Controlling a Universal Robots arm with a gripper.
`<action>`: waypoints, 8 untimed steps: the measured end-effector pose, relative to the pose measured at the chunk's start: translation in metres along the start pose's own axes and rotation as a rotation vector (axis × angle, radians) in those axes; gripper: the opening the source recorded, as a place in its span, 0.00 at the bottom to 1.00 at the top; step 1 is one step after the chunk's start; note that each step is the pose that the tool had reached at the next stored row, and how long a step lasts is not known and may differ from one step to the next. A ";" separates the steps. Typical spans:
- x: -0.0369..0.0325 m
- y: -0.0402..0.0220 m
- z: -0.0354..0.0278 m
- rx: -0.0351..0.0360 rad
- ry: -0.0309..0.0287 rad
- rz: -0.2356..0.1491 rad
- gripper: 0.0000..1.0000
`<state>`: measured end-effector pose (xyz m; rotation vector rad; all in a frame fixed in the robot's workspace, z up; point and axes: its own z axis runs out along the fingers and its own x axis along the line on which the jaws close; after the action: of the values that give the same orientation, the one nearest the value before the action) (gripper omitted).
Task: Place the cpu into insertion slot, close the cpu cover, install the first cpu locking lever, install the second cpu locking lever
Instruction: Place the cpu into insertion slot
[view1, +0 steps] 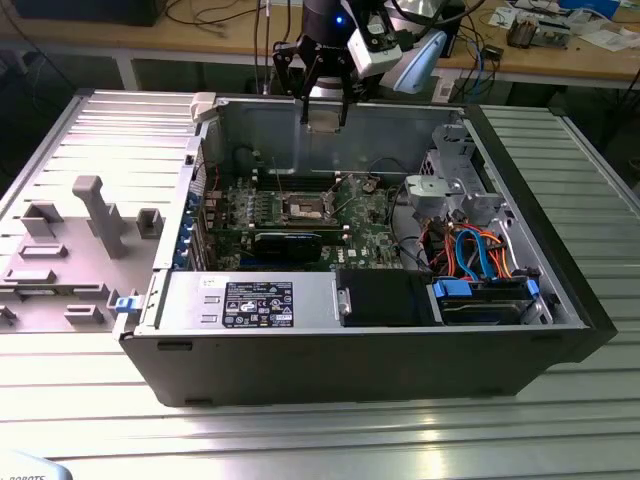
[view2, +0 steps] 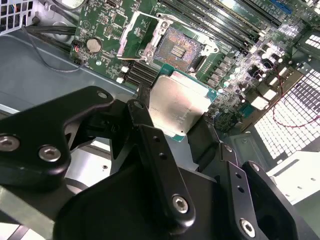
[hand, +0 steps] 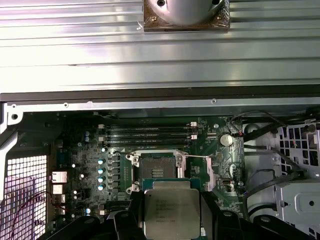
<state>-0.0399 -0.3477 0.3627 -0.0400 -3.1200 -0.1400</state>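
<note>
Exterior view first: your gripper (view1: 323, 105) hangs over the back wall of the open computer case (view1: 350, 370), high above the socket (view1: 305, 208) and well apart from it. It's pinching the chip (view1: 325, 116), a small pale square at its tip. The socket sits down on the green board (view1: 375, 238) on the case floor.

Over to the second wrist view: here's your gripper (view2: 175, 114) close up, black fingers (view2: 150, 137) drawn in on two opposite edges of the chip (view2: 180, 102), silver top facing the camera. The socket (view2: 177, 47) lies beyond the chip, uncovered, its dark centre bare. A round silver battery (view2: 93, 45) sits on the board near the socket.

Now the first wrist view: you're looking straight down. The chip (hand: 171, 212) is clamped flat in the gripper (hand: 171, 222), level, clear of the board. The socket (hand: 155, 170) shows just past the chip's far edge, its square rim lined up roughly parallel with the chip. Long memory slots (hand: 150, 134) run just beyond the socket.
</note>
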 end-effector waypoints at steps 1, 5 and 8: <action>0.0000 0.0000 0.0000 0.0000 0.0000 0.000 0.54; 0.0000 0.0000 0.0002 -0.0007 -0.0032 0.036 0.54; 0.0000 0.0000 0.0003 -0.0012 -0.0052 0.059 0.54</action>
<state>-0.0399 -0.3477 0.3623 -0.1321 -3.1200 -0.1409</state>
